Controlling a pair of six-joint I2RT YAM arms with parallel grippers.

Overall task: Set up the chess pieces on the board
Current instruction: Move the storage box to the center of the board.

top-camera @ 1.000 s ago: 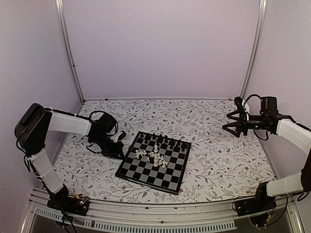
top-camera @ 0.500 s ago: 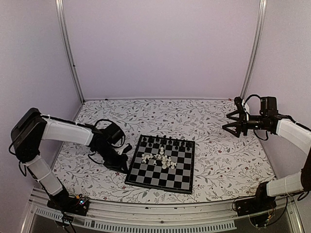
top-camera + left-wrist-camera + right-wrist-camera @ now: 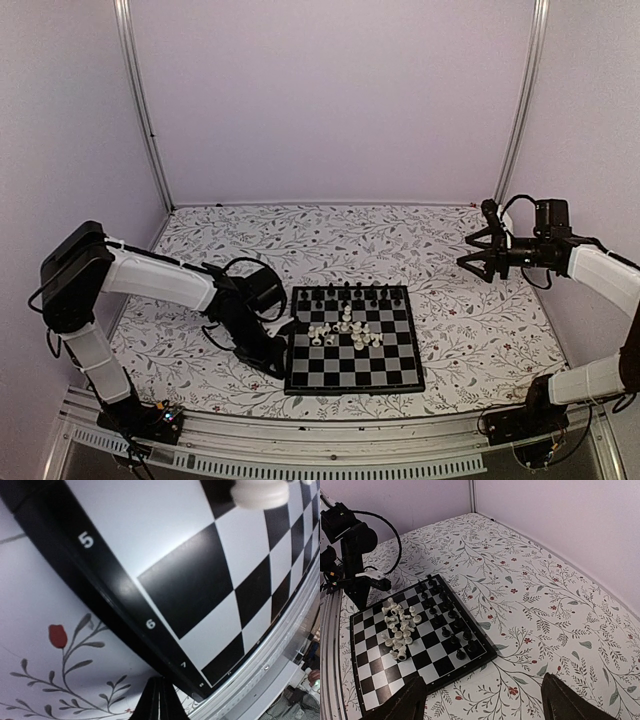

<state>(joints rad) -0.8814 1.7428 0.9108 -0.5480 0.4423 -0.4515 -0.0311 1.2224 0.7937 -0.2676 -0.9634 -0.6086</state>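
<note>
Table: a floral-printed top enclosed by pale walls, with the board lying on its near middle, square to the front edge.

Board: black and white checks inside a thin black border; in the left wrist view the numerals 5, 6 and 7 run along that border.

Left gripper: low at the board's near-left corner. Its fingers are pressed together with nothing between them, and their tip is right at the outside of the border by the 7, though I cannot tell whether it touches.

Right gripper: raised at the far right, well apart from the board. Its fingers are spread wide and empty, with the whole board in its camera's sight.

White chess pieces: a loose heap on the middle squares, some toppled.

Black chess pieces: upright along the board's far edge, two rows deep in the right wrist view.
</note>
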